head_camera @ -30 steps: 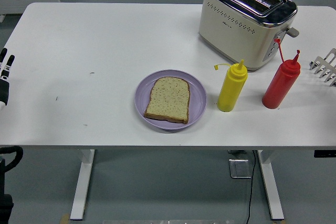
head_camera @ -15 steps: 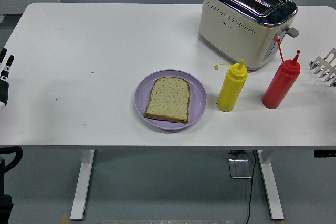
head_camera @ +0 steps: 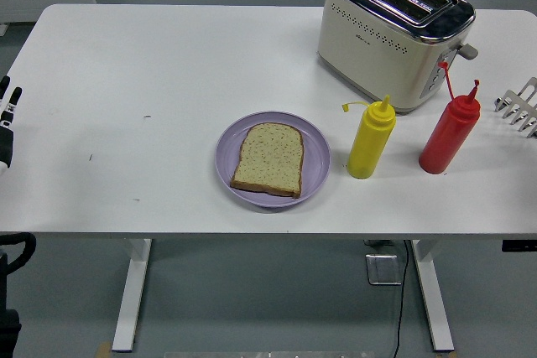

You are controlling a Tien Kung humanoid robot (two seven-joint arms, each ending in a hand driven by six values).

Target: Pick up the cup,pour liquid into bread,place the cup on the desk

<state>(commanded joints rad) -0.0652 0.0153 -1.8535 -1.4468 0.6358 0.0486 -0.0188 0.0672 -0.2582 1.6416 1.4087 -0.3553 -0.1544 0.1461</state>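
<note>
White table [head_camera: 168, 64], seen from above; its near edge runs along the lower part of the view, with white legs below. No writing on any object here can be read (the small mark on the toaster's side and the print on the appliance at the top left corner are too small to make out).

Toaster [head_camera: 393, 33]: cream body with a chrome top and two slots, standing at the far right of the table, a lever at its right end.

Plate [head_camera: 226, 161]: round, lilac, near the table's front edge, just left of the bottles. On it lies the slice of bread [head_camera: 268, 159], pale brown with a darker crust, lying flat.

Red bottle [head_camera: 449, 133]: upright squeeze bottle, cap flipped open, in front of the toaster's right end. Yellow bottle [head_camera: 371, 138]: same shape, cap also open, standing between the plate and the red bottle, touching neither.

Right hand [head_camera: 522, 106]: out of view; the pale slotted thing at the right edge is a metal rack on the table, well apart from the red bottle.

Left hand [head_camera: 7, 119]: at the left edge, fingertips only; its state cannot be told.
</note>
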